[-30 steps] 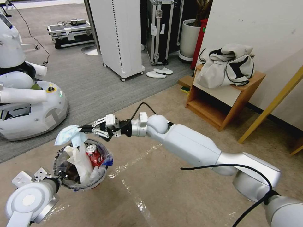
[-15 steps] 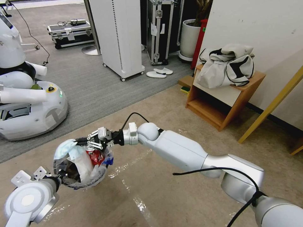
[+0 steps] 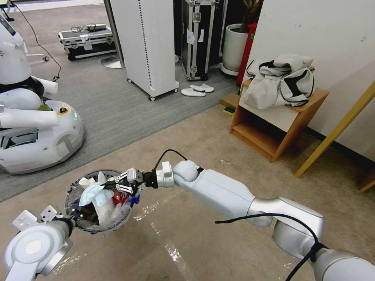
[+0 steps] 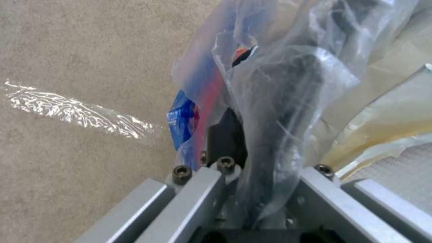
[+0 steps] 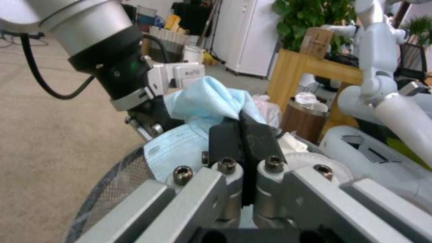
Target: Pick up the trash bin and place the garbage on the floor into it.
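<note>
1. The trash bin (image 3: 97, 224) is hanging just above the beige floor (image 3: 218, 249) at the near left, its plastic liner (image 4: 270, 101) draping over its rim.
2. The light-blue cloth (image 3: 93, 194) is resting inside on crumpled white papers (image 3: 103, 208), beside a red soda can (image 3: 119, 197).
3. The right claw (image 3: 110, 184) is reaching in from the right, closed and pinching the cloth.
4. The left claw (image 4: 252, 141) is clamping the bin's near-left rim, fingers closed over the liner.
</note>
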Controlling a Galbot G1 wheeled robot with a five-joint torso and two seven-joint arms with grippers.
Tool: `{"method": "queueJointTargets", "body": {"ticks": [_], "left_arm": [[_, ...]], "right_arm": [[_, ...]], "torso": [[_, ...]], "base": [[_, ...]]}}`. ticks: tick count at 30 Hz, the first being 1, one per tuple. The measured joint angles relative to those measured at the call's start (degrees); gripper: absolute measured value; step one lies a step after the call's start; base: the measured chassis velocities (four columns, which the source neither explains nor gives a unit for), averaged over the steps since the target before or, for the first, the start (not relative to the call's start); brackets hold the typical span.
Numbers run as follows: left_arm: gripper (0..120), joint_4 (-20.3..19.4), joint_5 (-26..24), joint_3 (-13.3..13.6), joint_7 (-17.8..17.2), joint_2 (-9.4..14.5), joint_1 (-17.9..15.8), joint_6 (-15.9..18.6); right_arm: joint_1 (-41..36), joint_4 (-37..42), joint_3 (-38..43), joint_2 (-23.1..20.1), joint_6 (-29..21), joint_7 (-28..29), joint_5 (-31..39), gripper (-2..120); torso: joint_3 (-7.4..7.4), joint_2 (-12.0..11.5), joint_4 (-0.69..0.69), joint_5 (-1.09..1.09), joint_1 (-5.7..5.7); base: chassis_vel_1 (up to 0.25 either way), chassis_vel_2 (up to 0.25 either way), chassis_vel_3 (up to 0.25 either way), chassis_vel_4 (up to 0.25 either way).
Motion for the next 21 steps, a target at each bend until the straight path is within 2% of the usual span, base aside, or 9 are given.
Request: {"method": "queueJointTargets", "body": {"ticks": [5,8,10,11,13,14,21], "left_arm": [[0,-0.35,-0.15,-0.08,-0.02,0.04,0.07,-0.03],[0,-0.65,-0.20,0.02,-0.13,-0.10,0.05,-0.13],[0,-0.89,-0.23,0.11,-0.18,-0.24,0.15,-0.13],[0,-0.89,-0.23,0.11,-0.18,-0.24,0.15,-0.13],[0,-1.09,-0.24,0.09,-0.18,-0.27,0.40,-0.12],[0,-1.09,-0.24,0.09,-0.18,-0.27,0.40,-0.12],[0,-2.64,-0.78,-0.03,-0.56,-0.35,1.27,0.45]], "right_arm": [[-0.03,-0.02,-0.20,0.05,0.06,-0.04,-0.12,0],[0.19,0.22,-0.66,-0.11,-0.02,-0.02,-0.16,5],[0.30,0.17,-0.93,-0.15,0.00,0.14,-0.46,17],[0.30,0.17,-0.93,-0.15,0.00,0.14,-0.46,17],[0.35,0.18,-1.19,-0.19,0.01,0.42,-0.48,27],[0.35,0.18,-1.19,-0.19,0.01,0.42,-0.48,27],[1.30,-0.42,-1.42,0.70,0.09,1.23,-0.41,53]], "torso": [[0.00,0.00,0.00,0.01,0.00],[0.00,0.01,0.00,0.01,0.00],[0.00,0.00,0.00,0.01,0.00],[0.00,0.00,0.00,0.01,0.00],[0.00,0.00,0.00,0.01,0.00],[0.00,0.00,0.00,0.01,0.00],[0.00,0.00,0.00,0.00,0.00]], "base": [[0.000,0.000,0.000,0.000],[0.000,0.000,0.000,0.000],[0.000,0.000,0.000,0.000],[0.000,0.000,0.000,0.000],[0.000,0.000,0.000,0.000],[0.000,0.000,0.000,0.000],[0.000,0.000,0.000,0.000]]}}
